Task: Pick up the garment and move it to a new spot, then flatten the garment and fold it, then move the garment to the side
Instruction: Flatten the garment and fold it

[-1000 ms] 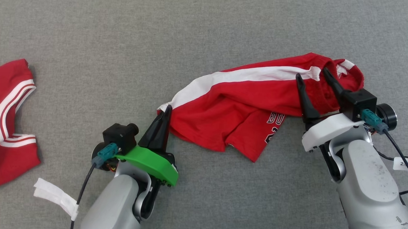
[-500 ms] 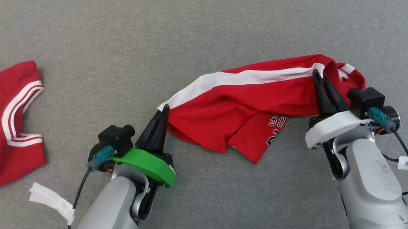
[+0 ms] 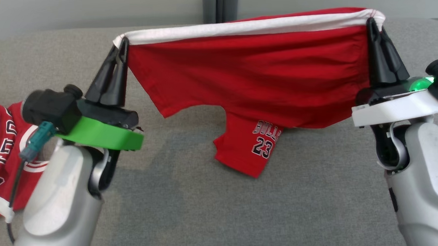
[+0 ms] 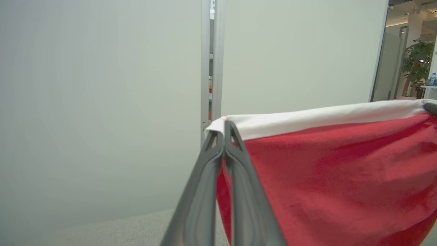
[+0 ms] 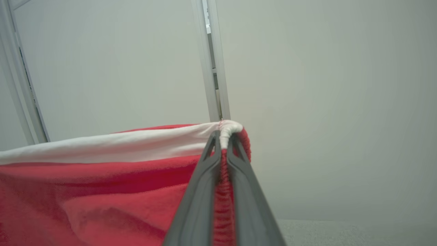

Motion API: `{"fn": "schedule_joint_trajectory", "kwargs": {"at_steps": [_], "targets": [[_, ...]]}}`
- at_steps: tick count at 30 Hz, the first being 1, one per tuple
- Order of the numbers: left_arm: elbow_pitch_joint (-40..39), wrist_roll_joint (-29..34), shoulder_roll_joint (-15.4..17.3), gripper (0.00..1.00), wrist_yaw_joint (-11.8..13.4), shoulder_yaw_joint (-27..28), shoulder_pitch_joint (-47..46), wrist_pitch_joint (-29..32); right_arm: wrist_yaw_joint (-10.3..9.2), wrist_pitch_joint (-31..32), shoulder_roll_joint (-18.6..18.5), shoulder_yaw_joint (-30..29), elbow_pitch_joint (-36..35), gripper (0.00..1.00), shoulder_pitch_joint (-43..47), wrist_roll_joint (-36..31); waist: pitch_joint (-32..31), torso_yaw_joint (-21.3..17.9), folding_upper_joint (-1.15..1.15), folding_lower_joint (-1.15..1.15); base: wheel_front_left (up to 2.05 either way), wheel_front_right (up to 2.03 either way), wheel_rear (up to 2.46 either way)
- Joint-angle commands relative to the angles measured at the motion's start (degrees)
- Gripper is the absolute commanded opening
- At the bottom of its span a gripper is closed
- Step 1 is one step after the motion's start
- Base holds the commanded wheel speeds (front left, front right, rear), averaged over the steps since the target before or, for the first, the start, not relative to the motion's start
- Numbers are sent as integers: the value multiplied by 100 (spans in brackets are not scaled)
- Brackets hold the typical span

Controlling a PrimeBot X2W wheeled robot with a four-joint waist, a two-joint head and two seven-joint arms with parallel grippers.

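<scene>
Garment (image 3: 250, 76) is hanging stretched above the grey surface (image 3: 185, 210), your left gripper (image 3: 122, 43) and right gripper (image 3: 374, 24) pinching the ends of its white edge. It is looking light and limp; corners are likely offering the surest hold.

Head camera is looking forward and down over the grey surface (image 3: 215, 211). Wrist cameras are sitting close behind their fingers (image 4: 201, 191), facing the far wall (image 4: 102, 102); all three are sharing the top edge of the garment (image 3: 250, 72), plus the metal post (image 4: 212, 61).
</scene>
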Motion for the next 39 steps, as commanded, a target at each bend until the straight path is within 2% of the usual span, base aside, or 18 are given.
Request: {"fn": "schedule_joint_trajectory", "kwargs": {"at_steps": [1,4,9,12,15,20,25,29,34,39], "targets": [[-51,-41,229,0,-10,49,-208,-5,-4,-13,-161,42,-97,0,-82,264,-357,-36,0,0,0,0,0],[-23,-156,608,0,-8,-55,-560,-4,-6,165,-481,159,-255,0,-297,746,-448,-50,0,0,0,0,0],[218,-466,1153,0,-3,-301,-1311,-4,-7,879,-922,356,-398,0,-789,1494,-296,-66,0,0,0,0,0],[411,-635,1340,0,-2,-396,-1857,8,-8,1289,-1049,391,-304,0,-1185,1728,-51,-61,0,0,0,0,0],[690,-701,1412,0,-2,-501,-2414,57,-8,1620,-1021,458,-16,0,-1710,1819,292,-54,0,0,0,0,0],[1375,-659,1388,0,14,-477,-3355,80,-8,1614,-969,704,582,0,-2721,1474,939,-36,0,0,0,0,0],[2104,-412,1335,0,125,-322,-4297,0,-14,946,-912,887,1258,0,-3758,955,1448,-36,0,0,0,0,0],[1791,-51,1251,0,232,63,-4782,-10,-15,300,-924,1048,1685,0,-4370,655,1669,-8,0,0,0,0,0],[1044,340,977,0,130,465,-4286,-2,-14,12,-1025,1388,1793,0,-4222,712,1686,56,0,0,0,0,0],[471,373,595,0,43,902,-2849,-3,-13,-13,-1123,1613,1253,0,-3121,982,1508,115,0,0,0,0,0]]}}
